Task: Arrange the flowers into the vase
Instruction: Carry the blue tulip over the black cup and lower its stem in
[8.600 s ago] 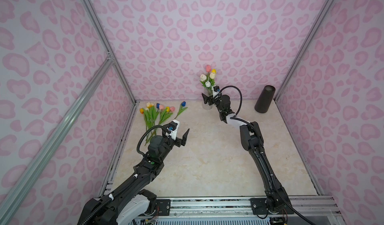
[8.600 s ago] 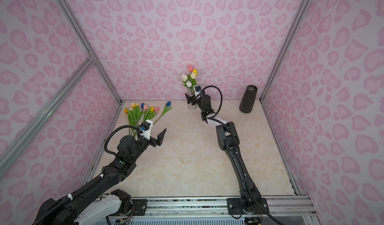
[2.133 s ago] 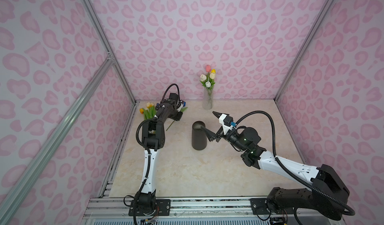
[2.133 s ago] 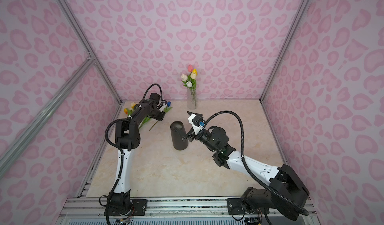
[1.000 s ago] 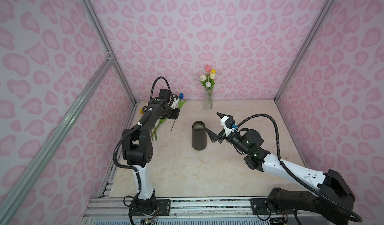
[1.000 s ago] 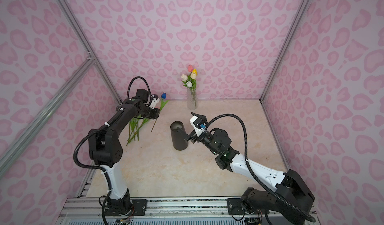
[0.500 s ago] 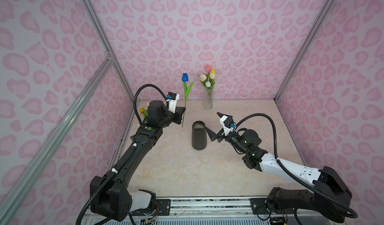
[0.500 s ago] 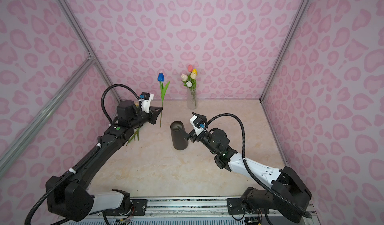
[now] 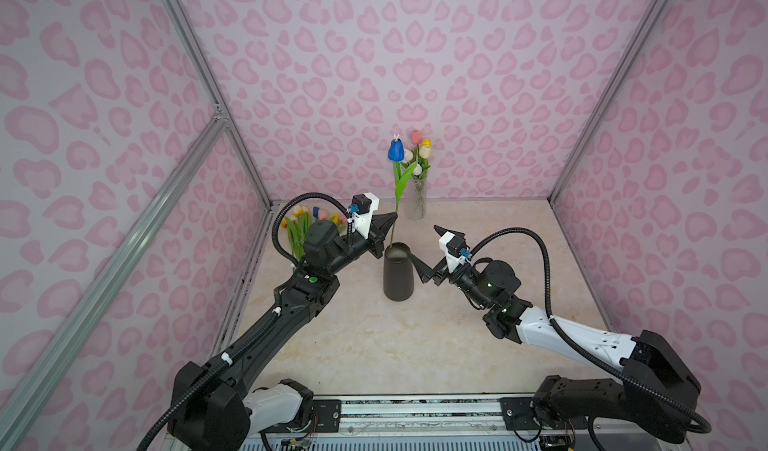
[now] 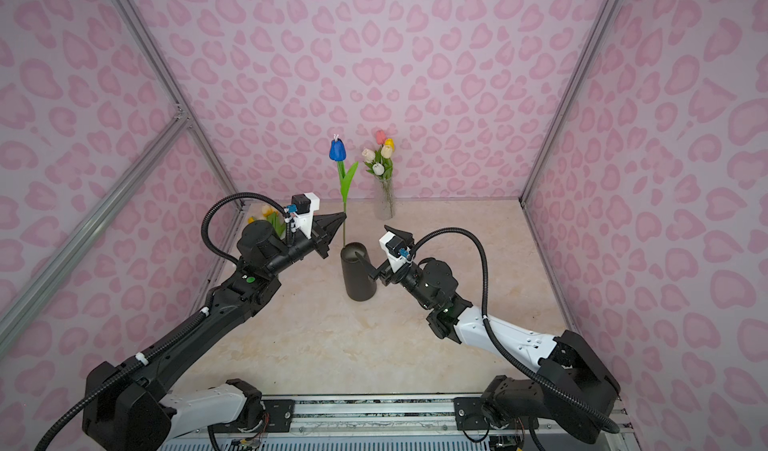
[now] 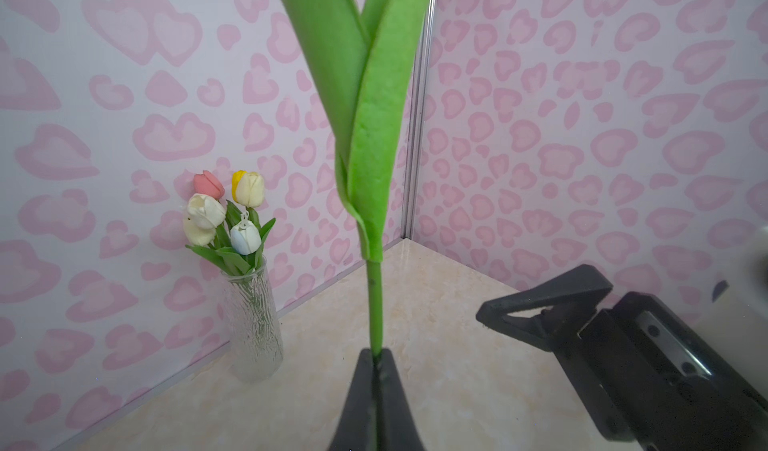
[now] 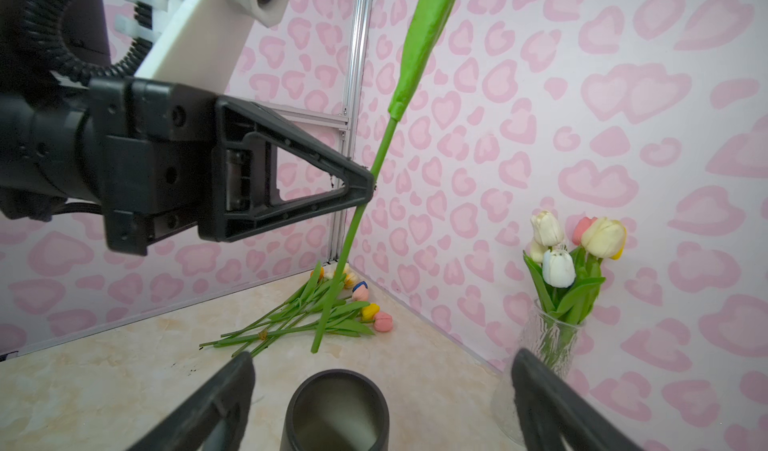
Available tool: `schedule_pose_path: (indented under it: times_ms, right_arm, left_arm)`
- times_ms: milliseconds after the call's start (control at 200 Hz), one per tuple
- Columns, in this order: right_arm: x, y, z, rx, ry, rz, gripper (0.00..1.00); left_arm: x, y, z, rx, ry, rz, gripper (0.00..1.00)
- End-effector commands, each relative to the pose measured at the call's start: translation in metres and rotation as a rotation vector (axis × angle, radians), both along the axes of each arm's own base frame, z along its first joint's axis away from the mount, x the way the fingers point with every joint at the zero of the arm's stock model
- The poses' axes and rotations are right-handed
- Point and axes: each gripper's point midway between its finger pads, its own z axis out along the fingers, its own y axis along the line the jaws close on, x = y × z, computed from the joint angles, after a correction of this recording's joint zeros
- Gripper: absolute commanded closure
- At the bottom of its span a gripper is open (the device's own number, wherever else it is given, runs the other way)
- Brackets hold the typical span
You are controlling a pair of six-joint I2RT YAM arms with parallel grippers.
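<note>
Ok so the left gripper [image 9: 392, 219] is clamped tight on the green stem of a blue artificial tulip [image 9: 396, 151]. It holds the tulip upright over the dark grey cylindrical vase [image 9: 398, 276] in the middle of the beige marble-look tabletop [image 9: 374, 345]. From the right wrist view, the stem's cut end hangs just above the vase's mouth, not inside, and all you see in there is bare grey wall. The right gripper [image 12: 382, 354] has its jaws spread wide with the dark vase sitting just beyond their tips. Back by the wall there's a clear ribbed glass vase [image 9: 417, 201] with a little bunch in it: pink, yellow and cream-white tulips [image 9: 423, 152]. The rest of the flowers [image 12: 291, 311] lie in a loose pile on the tabletop in the far left corner.
</note>
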Motion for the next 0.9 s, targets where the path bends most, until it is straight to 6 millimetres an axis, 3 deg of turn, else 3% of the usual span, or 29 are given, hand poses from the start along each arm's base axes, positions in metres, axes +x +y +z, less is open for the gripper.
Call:
schedule_pose_path:
  times_ms: [0, 260, 530, 895]
  right_arm:
    - [-0.001, -0.002, 0.008, 0.038, -0.018, 0.001, 0.04]
    - [-0.006, -0.008, 0.01, 0.038, -0.026, -0.011, 0.05]
    - [-0.004, -0.009, 0.003, 0.017, -0.026, -0.027, 0.05]
    - [0.002, -0.002, -0.005, -0.02, -0.024, -0.022, 0.05]
  left_arm:
    - [0.005, -0.008, 0.005, -0.034, -0.065, -0.016, 0.97]
    - [0.008, -0.016, -0.035, -0.03, -0.049, 0.005, 0.97]
    - [-0.002, -0.014, -0.073, 0.013, -0.019, 0.017, 0.97]
    - [-0.009, -0.01, -0.1, 0.047, -0.003, 0.046, 0.95]
